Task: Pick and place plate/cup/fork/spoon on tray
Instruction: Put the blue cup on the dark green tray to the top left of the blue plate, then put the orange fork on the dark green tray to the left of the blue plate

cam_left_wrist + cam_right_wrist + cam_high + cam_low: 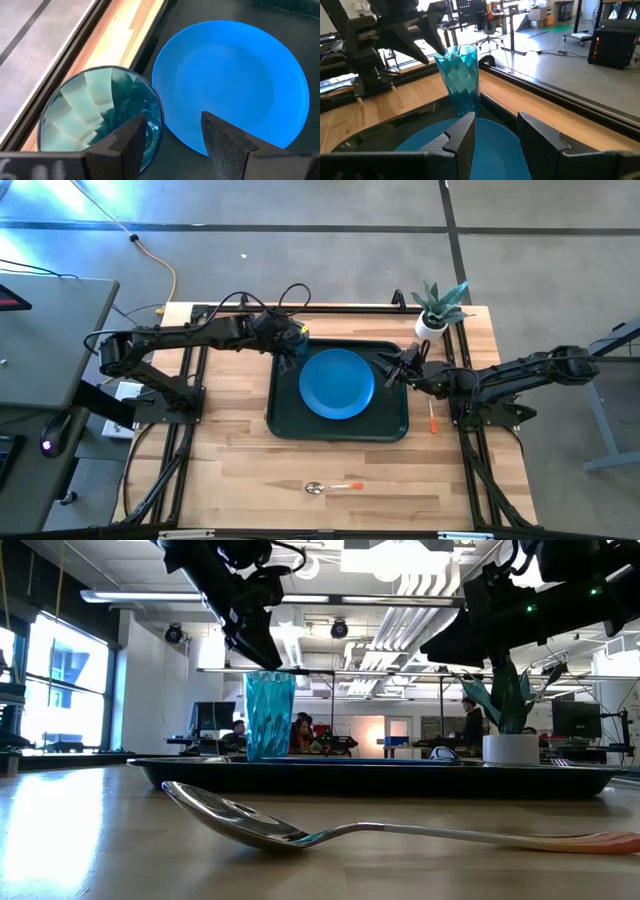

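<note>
The teal cup [293, 346] stands upright on its base in the far left corner of the dark tray [290, 420]. Beside it the blue plate [337, 383] lies flat on the tray. My left gripper [172, 132] is open just above the cup's rim [270, 675], toward the plate side. My right gripper [495, 135] is open over the tray's right rim, with nothing between its fingers. The spoon [328, 486] lies on the table near the front edge. The fork [432, 417] lies on the table right of the tray. My left gripper has one fingertip [441, 49] right at the cup's rim, slanting down from the table's left. I cannot tell whether it touches the rim. The cup stands on the tray by itself.
A white pot with a green plant [437, 308] stands at the table's far right corner, behind my right arm. Bare wood lies in front of the tray, around the spoon. Black frame rails run along the table's edges.
</note>
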